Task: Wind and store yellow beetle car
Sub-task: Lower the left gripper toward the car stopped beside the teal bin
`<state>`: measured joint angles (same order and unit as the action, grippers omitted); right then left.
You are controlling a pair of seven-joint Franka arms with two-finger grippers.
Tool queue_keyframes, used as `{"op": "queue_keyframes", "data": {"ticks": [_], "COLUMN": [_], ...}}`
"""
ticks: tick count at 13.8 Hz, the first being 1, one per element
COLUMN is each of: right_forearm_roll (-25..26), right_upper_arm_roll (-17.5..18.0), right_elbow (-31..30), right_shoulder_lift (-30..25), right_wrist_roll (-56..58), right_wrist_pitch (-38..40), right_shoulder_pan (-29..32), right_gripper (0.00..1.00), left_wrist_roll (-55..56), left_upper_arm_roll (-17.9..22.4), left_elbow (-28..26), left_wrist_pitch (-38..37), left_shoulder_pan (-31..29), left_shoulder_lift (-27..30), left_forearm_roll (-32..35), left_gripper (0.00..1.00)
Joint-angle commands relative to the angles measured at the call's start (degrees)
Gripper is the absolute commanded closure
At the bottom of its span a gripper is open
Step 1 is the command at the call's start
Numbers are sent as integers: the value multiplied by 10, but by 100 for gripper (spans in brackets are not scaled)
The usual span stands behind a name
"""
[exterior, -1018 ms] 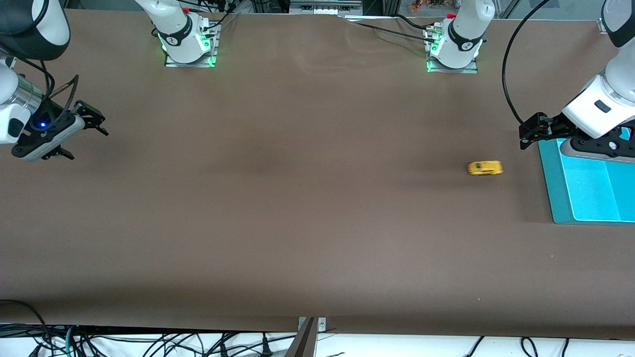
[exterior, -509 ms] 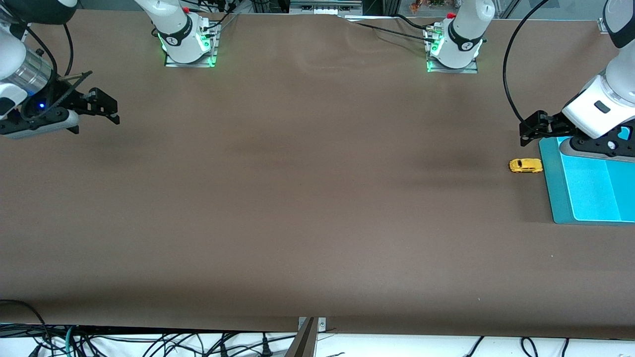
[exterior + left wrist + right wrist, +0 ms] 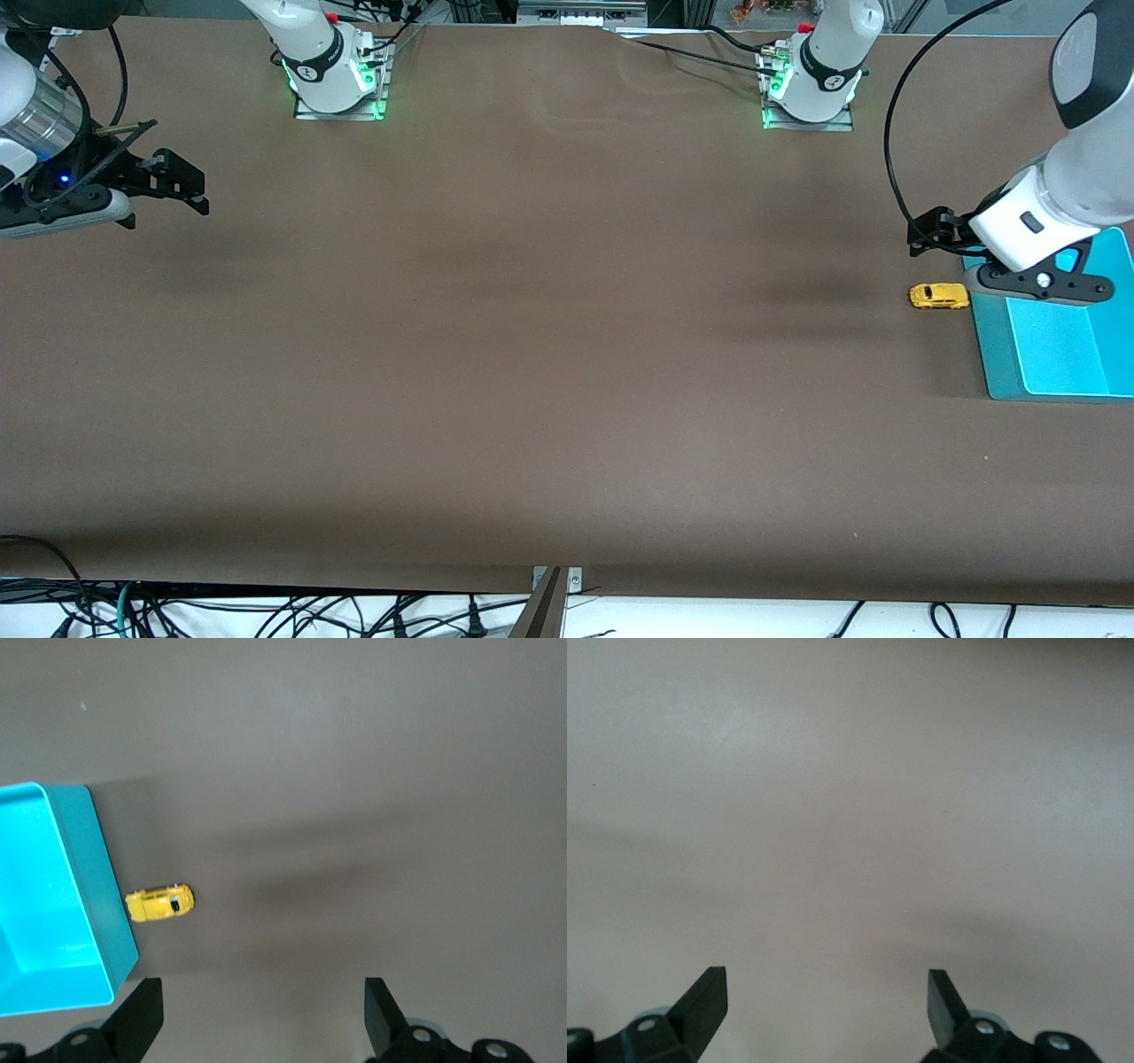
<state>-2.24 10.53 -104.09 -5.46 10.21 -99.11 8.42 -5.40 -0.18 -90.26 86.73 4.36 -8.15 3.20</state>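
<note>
The yellow beetle car (image 3: 939, 296) stands on the brown table, touching or nearly touching the wall of the cyan bin (image 3: 992, 354) at the left arm's end. It also shows in the left wrist view (image 3: 159, 903), beside the bin (image 3: 93, 877). My left gripper (image 3: 923, 236) is open and empty, in the air over the table close to the car. My right gripper (image 3: 177, 182) is open and empty over bare table at the right arm's end. In each wrist view the fingers (image 3: 142, 1014) (image 3: 704, 997) stand wide apart.
The cyan bin's inside (image 3: 1063, 350) shows nothing in it. The two arm bases (image 3: 337, 75) (image 3: 811, 84) stand along the table edge farthest from the front camera. Cables hang past the table's near edge.
The car rolled toward the left arm's end and stopped against the bin. My left gripper shifted a little toward the car. My right gripper rose and drew back.
</note>
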Motion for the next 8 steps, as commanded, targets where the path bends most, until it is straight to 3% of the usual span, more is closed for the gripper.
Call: {"op": "queue_keyframes", "data": {"ticks": [1,5,8], "right_forearm_roll": [2,7,16], "right_upper_arm_roll": [-2,-2,-2], "right_elbow": [21,23,23], "right_shoulder_lift": [10,12,13], "right_wrist_roll": [-10,-9,-9], "right_wrist_pitch": [17,17,17], "right_shoulder_pan": [0,1,1], "right_gripper": [0,0,0], "left_wrist_roll": [-80,-245,-356], "left_upper_arm_roll": [-1,0,-2], "left_elbow": [-13,-55,-147], "left_wrist_pitch": [-31,-19,61], "left_shoulder_pan": [-28,-74,-97], "left_shoulder_lift": [-11,-18,3], "left_forearm_roll": [-14,0,27], "left_gripper": [0,0,0]}}
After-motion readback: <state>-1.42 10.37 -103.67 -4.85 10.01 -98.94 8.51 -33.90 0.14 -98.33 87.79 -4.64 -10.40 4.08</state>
